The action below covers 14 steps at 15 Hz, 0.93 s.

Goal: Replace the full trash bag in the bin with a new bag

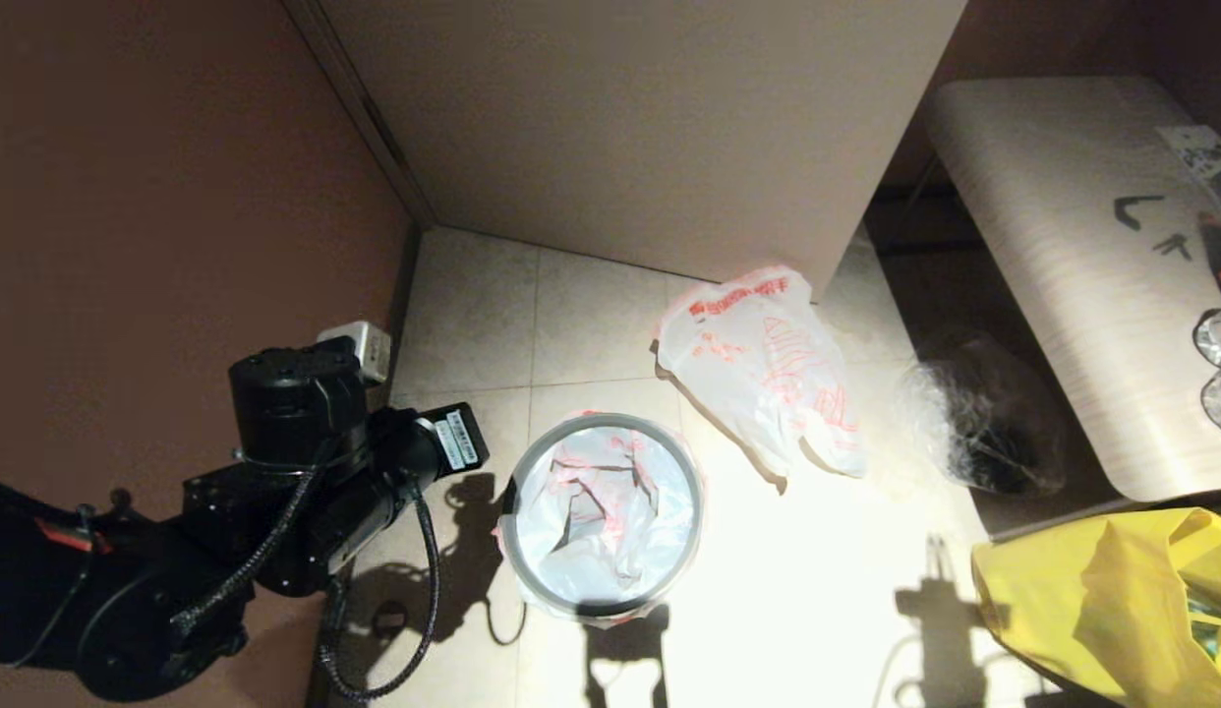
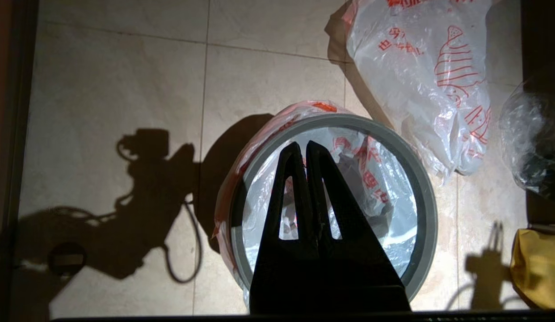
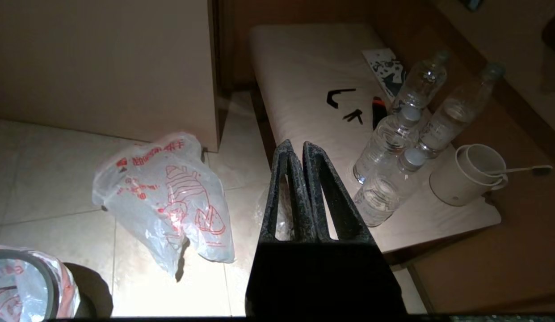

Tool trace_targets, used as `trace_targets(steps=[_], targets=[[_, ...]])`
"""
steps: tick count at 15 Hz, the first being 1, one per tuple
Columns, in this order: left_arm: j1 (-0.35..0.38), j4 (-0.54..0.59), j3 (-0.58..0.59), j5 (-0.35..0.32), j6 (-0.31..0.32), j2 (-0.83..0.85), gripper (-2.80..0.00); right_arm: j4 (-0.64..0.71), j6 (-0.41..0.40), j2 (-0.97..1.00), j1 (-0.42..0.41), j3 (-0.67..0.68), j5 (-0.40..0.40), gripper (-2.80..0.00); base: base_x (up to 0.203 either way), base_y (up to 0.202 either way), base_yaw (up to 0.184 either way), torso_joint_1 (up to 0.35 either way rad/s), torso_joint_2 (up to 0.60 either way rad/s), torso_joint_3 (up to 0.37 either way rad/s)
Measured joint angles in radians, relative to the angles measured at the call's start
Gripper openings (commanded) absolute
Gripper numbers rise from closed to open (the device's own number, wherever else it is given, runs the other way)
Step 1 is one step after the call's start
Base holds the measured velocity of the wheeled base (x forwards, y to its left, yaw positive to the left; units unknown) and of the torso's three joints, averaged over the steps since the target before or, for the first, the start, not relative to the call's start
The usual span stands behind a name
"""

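The bin (image 1: 603, 514) stands on the tiled floor, its grey ring rim (image 2: 422, 188) pressed over the new bag (image 1: 620, 501), which lines the inside; the bag's red-printed edge hangs outside the rim. The full trash bag (image 1: 768, 369), bulging and white with a red striped drawing, lies on the floor just beyond the bin, against the cabinet; it also shows as the full trash bag (image 3: 166, 197). My left gripper (image 2: 303, 145) hovers above the bin's opening, shut and holding nothing. My right gripper (image 3: 295, 145) is shut and holding nothing, high over the floor beside the low table.
A beige cabinet (image 1: 650, 128) stands behind the bags and a brown wall (image 1: 158, 197) runs along the left. A low table (image 1: 1053, 246) carries four water bottles (image 3: 393, 147) and a cup (image 3: 469, 174). A clear bag (image 1: 984, 413) and a yellow bag (image 1: 1112, 600) lie on the right.
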Motion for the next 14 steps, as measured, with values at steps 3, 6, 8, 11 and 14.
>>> trace_targets(steps=[3,6,8,11,14], targets=[[-0.002,-0.099,0.033,0.002,0.003,0.05,-2.8,0.003,-0.002,-0.082,-0.029,0.047,0.015,-2.8,0.0,0.0,0.0,0.0,0.0,0.0],[-0.002,-0.105,0.039,0.005,0.004,0.07,-2.8,0.014,-0.005,-0.156,-0.098,0.066,0.029,-2.8,0.0,0.0,0.0,0.0,0.0,0.0],[0.005,-0.108,0.036,0.008,0.004,0.069,-2.8,0.046,-0.004,-0.212,-0.137,0.076,0.053,-2.8,0.0,0.0,0.0,0.0,0.0,0.0],[0.01,-0.103,0.036,0.011,0.007,0.043,-2.8,0.113,0.013,-0.298,-0.174,0.135,0.092,-2.8,0.0,0.0,0.0,0.0,0.0,0.0],[0.011,-0.1,0.048,0.031,0.047,-0.005,-2.8,0.119,0.032,-0.347,-0.174,0.268,0.107,-2.8,0.0,0.0,0.0,0.0,0.0,0.0]])
